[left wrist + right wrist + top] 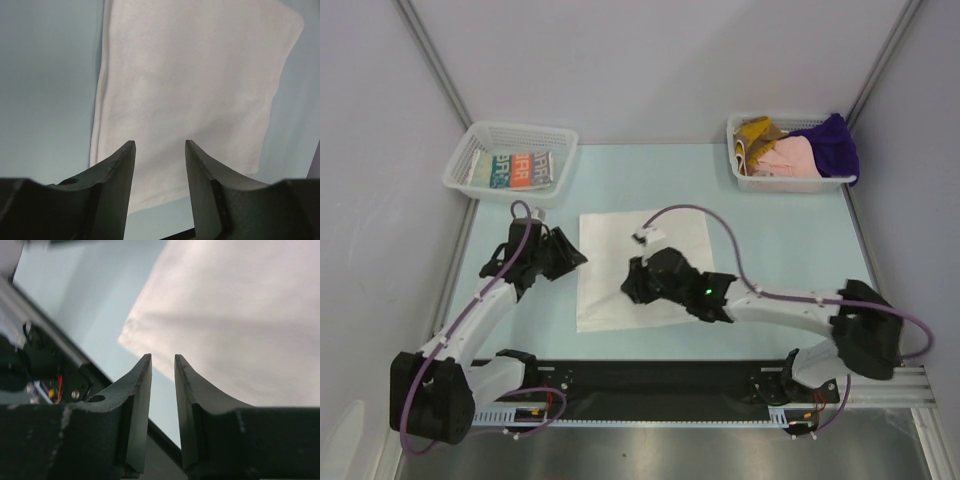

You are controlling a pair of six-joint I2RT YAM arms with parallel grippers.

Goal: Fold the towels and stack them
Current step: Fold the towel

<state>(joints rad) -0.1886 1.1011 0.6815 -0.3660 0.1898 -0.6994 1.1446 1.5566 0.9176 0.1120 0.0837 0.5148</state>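
White towel (610,240) flat on desk, frame ctr; left hand (575,258) at its left edge, right hand (632,287) over its lower mid, nearer; both part-open, empty

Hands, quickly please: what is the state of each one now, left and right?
Left hand: open, holding nothing, by the white towel.
Right hand: open, holding nothing, over the lower middle of that towel.
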